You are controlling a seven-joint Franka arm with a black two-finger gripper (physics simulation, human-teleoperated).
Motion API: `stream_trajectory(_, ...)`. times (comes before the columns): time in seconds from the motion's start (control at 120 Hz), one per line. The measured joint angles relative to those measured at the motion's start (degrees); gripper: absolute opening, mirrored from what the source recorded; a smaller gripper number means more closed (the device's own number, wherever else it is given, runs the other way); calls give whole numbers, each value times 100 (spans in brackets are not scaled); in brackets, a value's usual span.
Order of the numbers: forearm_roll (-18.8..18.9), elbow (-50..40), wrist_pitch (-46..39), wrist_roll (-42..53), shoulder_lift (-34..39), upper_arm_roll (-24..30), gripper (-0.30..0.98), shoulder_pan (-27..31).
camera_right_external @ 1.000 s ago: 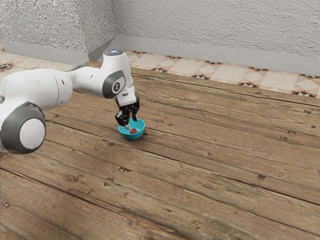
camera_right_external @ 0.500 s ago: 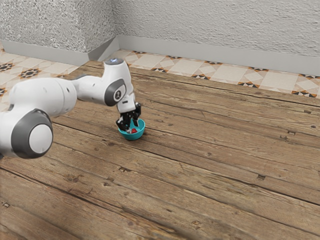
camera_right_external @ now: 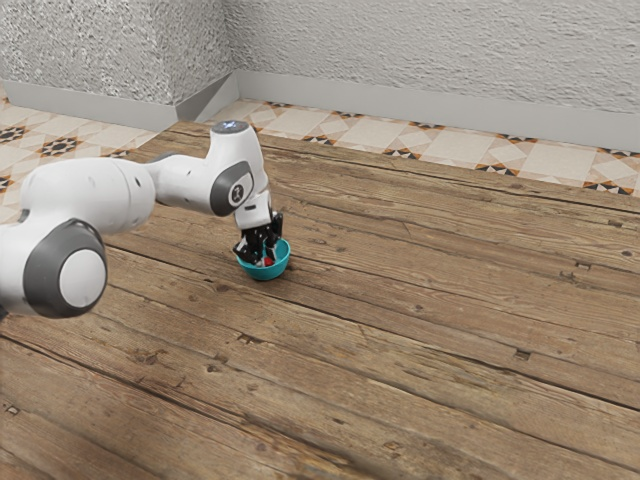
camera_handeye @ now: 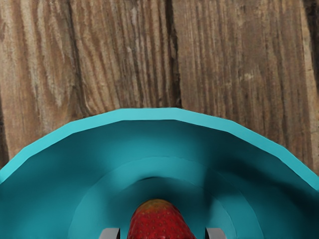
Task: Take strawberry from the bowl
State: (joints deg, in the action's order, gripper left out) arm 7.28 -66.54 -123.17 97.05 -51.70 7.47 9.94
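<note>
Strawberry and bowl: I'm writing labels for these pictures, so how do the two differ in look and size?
The strawberry is red and seed-speckled; the bowl is plain teal. The strawberry is small, while the bowl is far wider. The strawberry is a rounded, bulging shape, whereas the bowl is hollow with an open top and a faceted rim. Both have a broadly rounded form.

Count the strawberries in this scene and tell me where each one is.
1. The strawberry lies inside the turquoise bowl, on the tabletop. Another could be hidden, since the gripper blocks part of the bowl's inside.
</note>
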Motion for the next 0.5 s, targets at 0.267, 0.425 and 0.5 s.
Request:
stream_trajectory(0.267, -24, -693, 102, -11, 1079, 3, 11, -8)
stream_trajectory(0.425, -85, -825, 246, -46, 1489, 229, 13, -437)
stream_trajectory(0.5, -103, -800, 290, -76, 1491, 306, 13, -738)
